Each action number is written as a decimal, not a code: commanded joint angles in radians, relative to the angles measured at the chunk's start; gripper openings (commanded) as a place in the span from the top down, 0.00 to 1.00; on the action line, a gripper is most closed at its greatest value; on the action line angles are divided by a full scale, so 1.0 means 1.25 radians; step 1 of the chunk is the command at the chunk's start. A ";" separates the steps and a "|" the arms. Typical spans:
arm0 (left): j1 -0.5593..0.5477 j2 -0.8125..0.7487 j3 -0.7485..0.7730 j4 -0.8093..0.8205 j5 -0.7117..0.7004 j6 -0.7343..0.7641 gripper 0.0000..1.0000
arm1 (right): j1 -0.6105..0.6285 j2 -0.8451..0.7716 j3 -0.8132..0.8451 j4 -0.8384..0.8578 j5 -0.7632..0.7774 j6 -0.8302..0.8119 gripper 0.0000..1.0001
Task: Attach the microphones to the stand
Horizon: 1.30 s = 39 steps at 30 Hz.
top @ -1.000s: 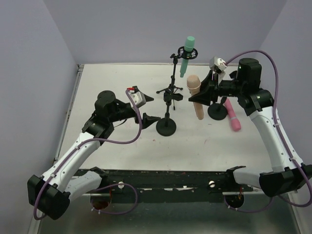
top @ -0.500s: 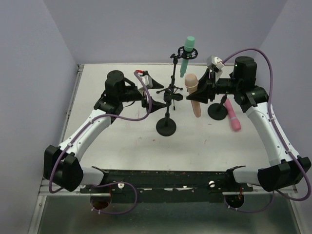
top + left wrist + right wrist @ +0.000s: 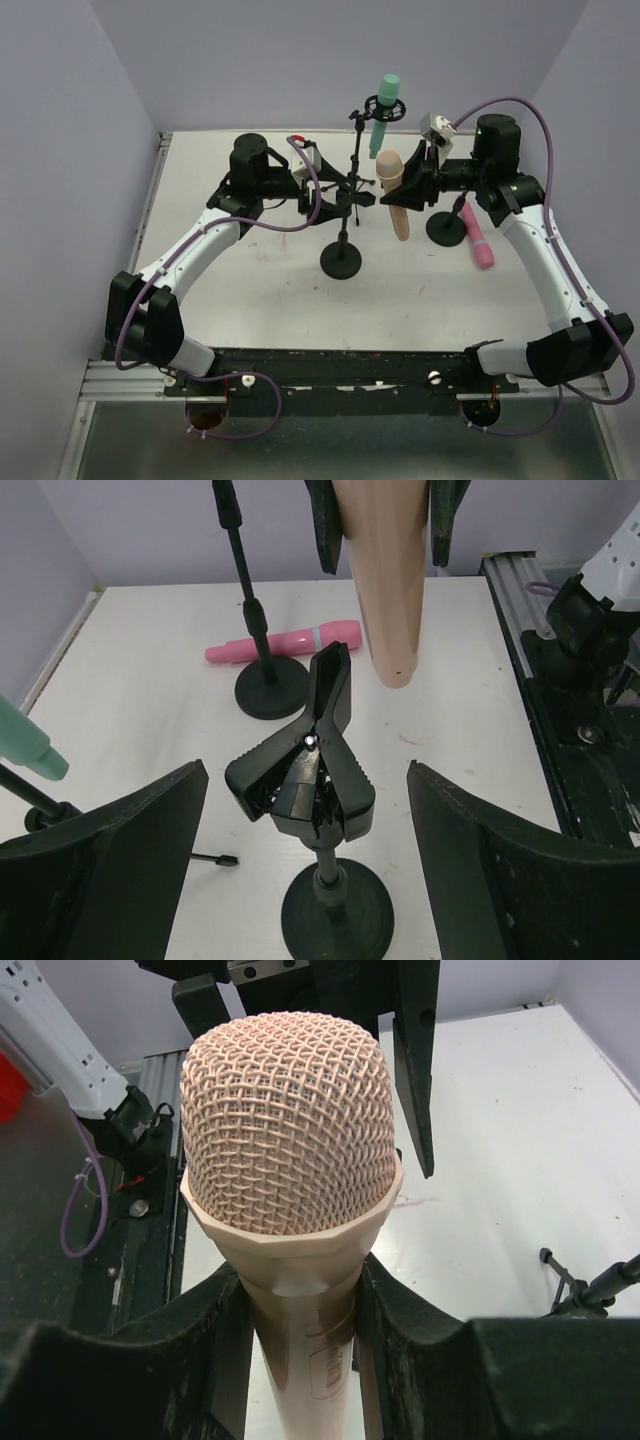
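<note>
The beige-peach microphone [image 3: 395, 195] hangs head up in my right gripper [image 3: 412, 190], which is shut on its body just below the mesh head [image 3: 290, 1160]. Its tail [image 3: 385, 590] hangs above and beyond the black spring clip [image 3: 310, 765] of the short stand [image 3: 342, 262]. My left gripper [image 3: 335, 190] is open, its fingers [image 3: 110, 870] wide on either side of that clip without touching it. The mint green microphone [image 3: 383, 115] sits in the tall stand's holder. The pink microphone [image 3: 477, 235] lies on the table at the right.
The tall tripod stand [image 3: 350, 185] is just behind the short one. A third stand's round base [image 3: 446, 228] sits beside the pink microphone, also in the left wrist view [image 3: 270, 685]. A black rail [image 3: 330, 362] runs along the near edge.
My left arm has swung right and slightly back from the near left, bringing its open fingers around the short stand's clip. My right gripper has shifted slightly left with the beige-peach microphone.
</note>
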 commanded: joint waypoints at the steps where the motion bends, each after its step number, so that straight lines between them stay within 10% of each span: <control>1: 0.005 0.009 0.004 0.061 0.055 -0.014 0.13 | -0.001 0.023 0.028 0.024 -0.036 0.015 0.84; 5: 0.004 0.013 0.006 0.059 0.050 -0.021 0.20 | -0.001 0.032 0.036 0.056 -0.043 0.044 0.84; 13: 0.004 0.003 0.009 -0.003 0.035 -0.003 0.78 | 0.000 0.062 0.059 0.102 -0.048 0.086 0.84; 39: -0.018 -0.095 -0.166 0.217 -0.063 -0.232 0.89 | 0.090 0.086 -0.071 0.405 -0.067 0.189 0.83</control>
